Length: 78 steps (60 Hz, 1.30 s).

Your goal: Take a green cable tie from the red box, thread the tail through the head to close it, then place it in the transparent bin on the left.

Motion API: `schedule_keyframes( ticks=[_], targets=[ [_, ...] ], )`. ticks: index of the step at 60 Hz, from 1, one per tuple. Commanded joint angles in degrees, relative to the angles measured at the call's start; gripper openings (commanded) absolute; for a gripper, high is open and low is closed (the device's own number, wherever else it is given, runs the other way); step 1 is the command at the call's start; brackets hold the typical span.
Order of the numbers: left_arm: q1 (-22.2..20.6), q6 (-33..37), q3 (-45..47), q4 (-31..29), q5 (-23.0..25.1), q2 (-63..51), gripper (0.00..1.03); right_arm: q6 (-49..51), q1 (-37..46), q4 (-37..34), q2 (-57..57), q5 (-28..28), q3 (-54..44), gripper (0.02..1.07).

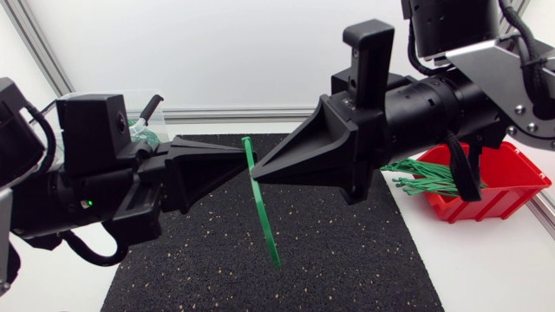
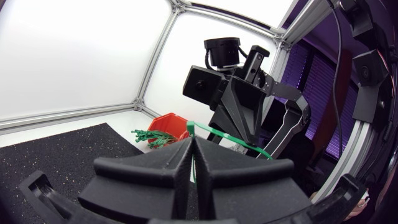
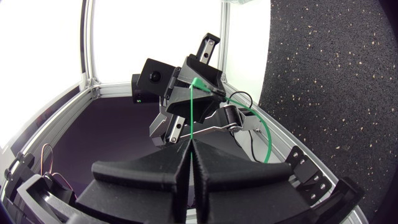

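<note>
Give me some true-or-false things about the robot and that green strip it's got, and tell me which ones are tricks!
1. The left end effector and right end effector both grip one green cable tie. True.
2. The red box is empty. False: spare ties lie in it.
3. The green cable tie lies flat on the black mat. False: it hangs in the air above the mat.
4. The red box stands on the robot's right. True.
</note>
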<state>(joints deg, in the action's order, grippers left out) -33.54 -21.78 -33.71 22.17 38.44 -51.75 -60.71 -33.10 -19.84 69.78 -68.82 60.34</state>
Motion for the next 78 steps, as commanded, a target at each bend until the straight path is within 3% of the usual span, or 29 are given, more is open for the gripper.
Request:
schedule_keyframes(
  ticks=[1,31,46,55,72,78],
  targets=[
    [-0.47,1.13,1.63,0.77,-0.47,1.12,0.04,-1.52,0.58,-0.91,0.18,-0.27,0.31,0.08],
    [-0.56,-1.16,0.40,0.24,-1.61,0.77,0.04,-1.52,0.14,-1.17,-0.78,-0.27,-0.22,0.08],
    [-0.21,-2.48,0.76,0.77,-1.61,-0.81,0.04,-1.52,1.37,-2.05,0.62,-0.09,5.49,0.08],
    [-0.12,-2.57,0.76,0.59,-1.61,-0.81,0.04,-1.08,5.33,6.21,4.14,-0.70,6.72,0.08],
    [-0.39,-2.48,0.49,0.50,-2.22,-0.90,0.04,-0.82,9.99,35.30,5.90,-0.53,-1.89,0.08],
    [-0.65,-2.39,0.58,0.50,-2.40,-0.99,0.04,-0.64,10.60,36.27,8.44,-0.62,-3.73,0.08]
  ],
)
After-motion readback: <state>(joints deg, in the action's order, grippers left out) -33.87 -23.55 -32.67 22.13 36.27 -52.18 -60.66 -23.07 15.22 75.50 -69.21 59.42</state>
